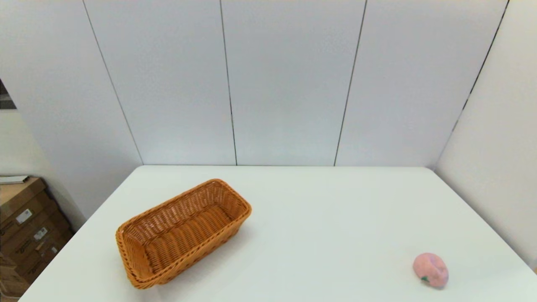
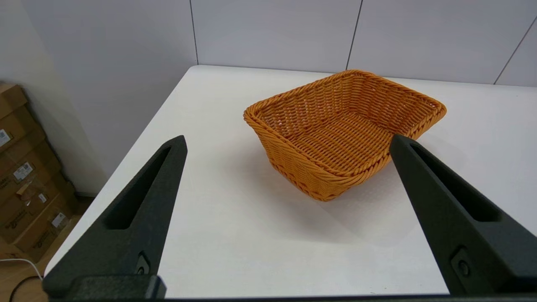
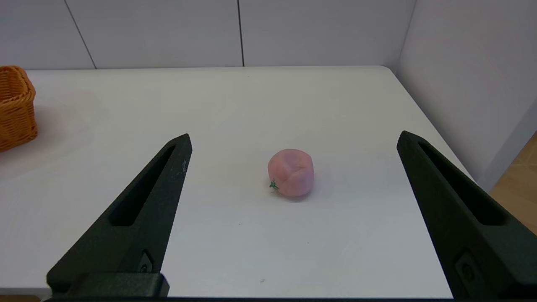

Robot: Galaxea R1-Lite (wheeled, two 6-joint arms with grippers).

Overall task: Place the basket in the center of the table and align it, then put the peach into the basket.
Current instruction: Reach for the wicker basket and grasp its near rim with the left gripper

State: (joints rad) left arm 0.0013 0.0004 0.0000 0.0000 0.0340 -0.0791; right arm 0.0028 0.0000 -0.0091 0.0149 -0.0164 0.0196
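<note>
A bare test room or lab was suggested rather than a home. A plain white table (image 1: pixel 319 218) was closed in by smooth white wall panels (image 1: pixel 285 79) at 12 o'clock and 3 o'clock, with only thin seams between them. At 9 o'clock, beyond the table's edge, stacked cardboard boxes (image 1: pixel 25 226) with shipping labels were seen on a wooden floor (image 3: pixel 518 172).

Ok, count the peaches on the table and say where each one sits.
1. The peach lies on the table near its front right corner, far from the basket, which is empty.
</note>
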